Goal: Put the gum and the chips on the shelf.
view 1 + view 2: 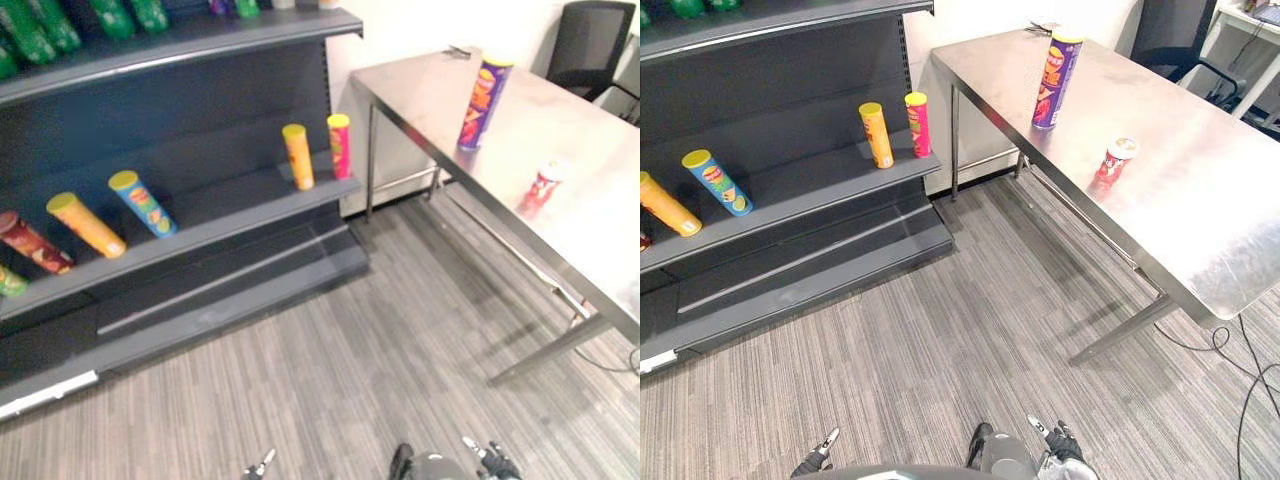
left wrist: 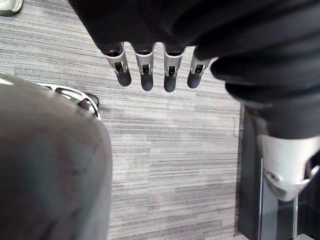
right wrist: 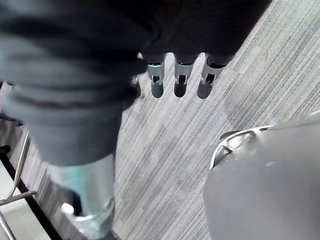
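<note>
1. Chips first: we see the purple chips can (image 1: 484,103) standing upright on the steel table (image 1: 1200,210), toward its far end and close to the edge that faces the shelf.
2. The gum tub (image 1: 1115,162), red with a pale lid, stands on the same table. It is nearer to us than the can and apart from it.
3. In its own wrist view, the left hand (image 2: 146,70) hangs over the striped grey carpet (image 1: 350,380). Its fingers are straight and released, and we see nothing between them.
4. The right hand (image 3: 180,80) looks the same in its wrist view: fingers slack and straight above the carpet, carrying nothing.
5. In the eye views both hands sit low at the bottom edge, well apart from the table and from the dark shelf unit (image 1: 250,205), so the gum and the chips are far from either hand.
6. The shelf unit stands to the left of the table. At the right end of its middle board an orange can (image 1: 298,156) and a pink can (image 1: 340,146) stand upright, just beside each other.
7. Further left on that board we see a blue can (image 1: 143,203) and a yellow can (image 1: 87,224) standing upright, with a red can (image 1: 30,243) at the view's edge.
8. Green bottles (image 1: 40,25) line the top board, and a black chair (image 1: 590,45) stands behind the table.
</note>
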You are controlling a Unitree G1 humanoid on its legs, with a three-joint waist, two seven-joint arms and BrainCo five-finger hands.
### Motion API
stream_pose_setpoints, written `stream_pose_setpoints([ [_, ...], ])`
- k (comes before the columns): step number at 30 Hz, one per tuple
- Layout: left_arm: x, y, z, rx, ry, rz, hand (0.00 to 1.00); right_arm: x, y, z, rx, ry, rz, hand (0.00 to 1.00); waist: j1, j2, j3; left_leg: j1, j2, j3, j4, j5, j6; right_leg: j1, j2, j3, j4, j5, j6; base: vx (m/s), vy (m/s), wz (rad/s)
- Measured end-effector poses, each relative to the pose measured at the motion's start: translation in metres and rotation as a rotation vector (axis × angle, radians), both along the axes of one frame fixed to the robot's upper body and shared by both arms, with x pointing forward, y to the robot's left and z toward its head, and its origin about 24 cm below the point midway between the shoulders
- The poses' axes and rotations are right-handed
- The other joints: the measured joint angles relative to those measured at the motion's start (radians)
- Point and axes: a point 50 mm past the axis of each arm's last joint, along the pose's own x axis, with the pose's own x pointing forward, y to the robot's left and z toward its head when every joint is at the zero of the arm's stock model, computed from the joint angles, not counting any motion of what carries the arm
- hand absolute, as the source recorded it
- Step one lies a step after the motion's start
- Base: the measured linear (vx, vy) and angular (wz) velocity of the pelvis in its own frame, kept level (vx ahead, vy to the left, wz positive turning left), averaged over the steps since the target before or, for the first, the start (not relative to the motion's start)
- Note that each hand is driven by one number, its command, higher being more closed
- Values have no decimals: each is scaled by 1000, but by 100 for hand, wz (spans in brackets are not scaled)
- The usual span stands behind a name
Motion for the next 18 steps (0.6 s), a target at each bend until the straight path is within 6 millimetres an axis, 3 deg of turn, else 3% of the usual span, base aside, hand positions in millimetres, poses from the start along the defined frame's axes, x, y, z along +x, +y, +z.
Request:
stream_pose_setpoints([
  [4, 2, 2, 0, 4, -3, 7, 0, -6, -2, -1, 1, 13, -20, 0, -6, -9, -5, -14, 1, 49, 90, -12, -32, -57, -36, 12, 121, -75, -9, 189, -77, -31],
  [7, 8, -2, 1, -5, -18, 17, 0, -10, -10, 0, -13, 22, -39, 0, -5, 4, 0, -104, 123, 63, 497, 17, -23, 3, 5, 49, 90, -72, -25, 312, -157, -91],
  [8, 7, -4, 0, -10, -21, 26, 0, -12, -14, 0, -16, 23, -58, 0, 2, 22, 0, -130, 179, 55, 645, 70, 2, 41, 38, 93, 58, -72, -37, 275, -66, -129],
  [9, 8, -8, 0, -20, -25, 44, 0, -12, -20, 2, -30, 20, -67, 0, 3, 30, -3, -150, 201, 34, 757, 74, 17, 71, 64, 149, 33, -74, -43, 247, -39, -138],
  [14, 14, -8, 2, -28, -70, 131, 0, -30, -25, -1, -20, 65, -160, 0, 4, 5, 4, -272, 128, -21, 865, -58, 48, 197, 99, 363, -67, -66, -41, 206, 84, -130],
  [18, 18, -5, 4, -16, -95, 138, 0, -50, -25, -4, -12, 100, -260, 0, 6, -4, 6, -391, 60, -136, 607, -60, 70, 242, 72, 514, -108, -65, 4, 260, 308, -127],
])
